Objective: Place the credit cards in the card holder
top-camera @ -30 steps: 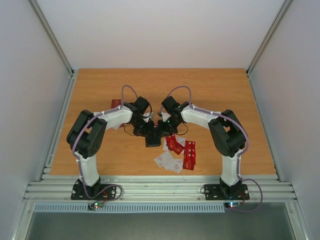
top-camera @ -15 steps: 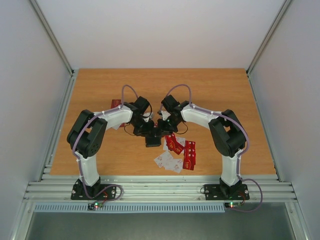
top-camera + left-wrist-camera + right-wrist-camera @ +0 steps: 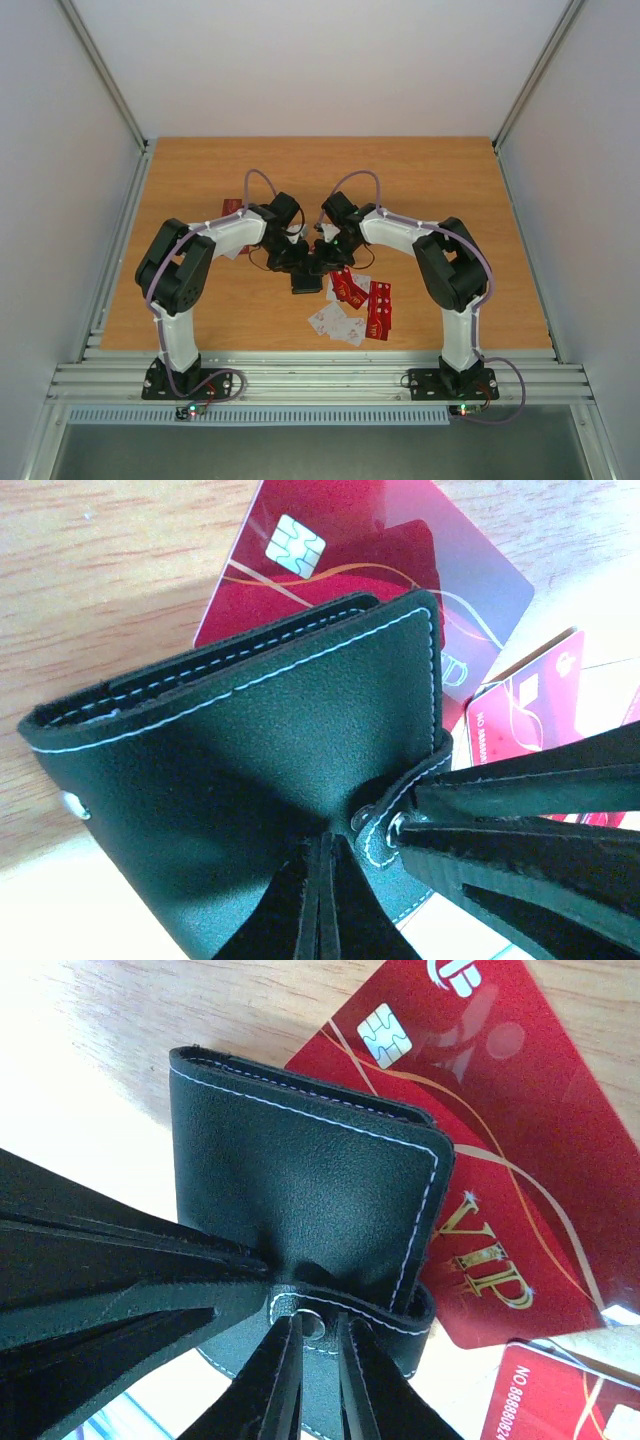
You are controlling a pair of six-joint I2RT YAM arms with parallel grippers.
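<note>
The black card holder (image 3: 306, 283) lies folded shut on the table between both arms, on top of a red credit card (image 3: 330, 550) with a chip and VIP lettering (image 3: 480, 1140). In the left wrist view my left gripper (image 3: 322, 880) is shut, its tips resting on the holder's cover (image 3: 250, 740). In the right wrist view my right gripper (image 3: 322, 1350) is slightly open at the holder's snap strap (image 3: 400, 1315). Both grippers meet over the holder in the top view, the left gripper (image 3: 297, 262) beside the right gripper (image 3: 318, 262). The holder's inside is hidden.
Several loose red cards (image 3: 378, 310) and white cards (image 3: 335, 322) lie just right of and nearer than the holder. One red card (image 3: 232, 207) lies behind the left arm. Metal rails line the table's left and near edges.
The right arm has edged slightly left toward the left gripper. The holder and the loose cards have not moved.
</note>
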